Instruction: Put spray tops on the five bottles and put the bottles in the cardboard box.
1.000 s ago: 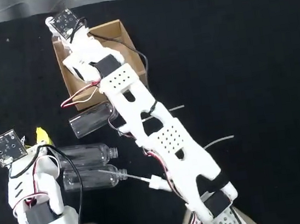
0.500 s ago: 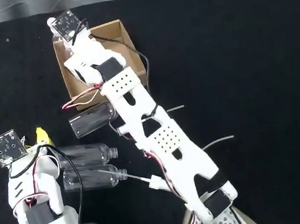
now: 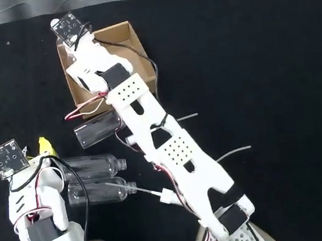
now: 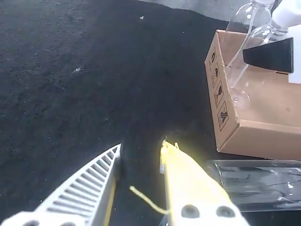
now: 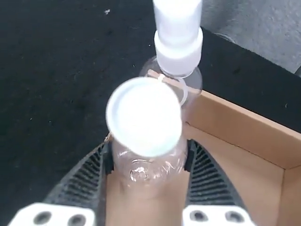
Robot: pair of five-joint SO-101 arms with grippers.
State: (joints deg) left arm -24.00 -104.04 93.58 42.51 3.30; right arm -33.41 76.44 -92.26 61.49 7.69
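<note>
Since a second ago the right gripper (image 5: 146, 162) has edged slightly toward the far left corner of the cardboard box (image 3: 135, 37); my left arm hasn't budged. On the left, the left gripper (image 4: 141, 147) has its jaws apart with nothing between them. Just beside it, two bare bottles (image 3: 93, 167) (image 3: 99, 192) lie side by side on the table (image 3: 263, 83). A third bare bottle (image 3: 98, 129) lies against the box. In the box corner, the right gripper is clamped around an upright capped bottle (image 5: 143, 117), next to another capped bottle (image 5: 178, 47).
</note>
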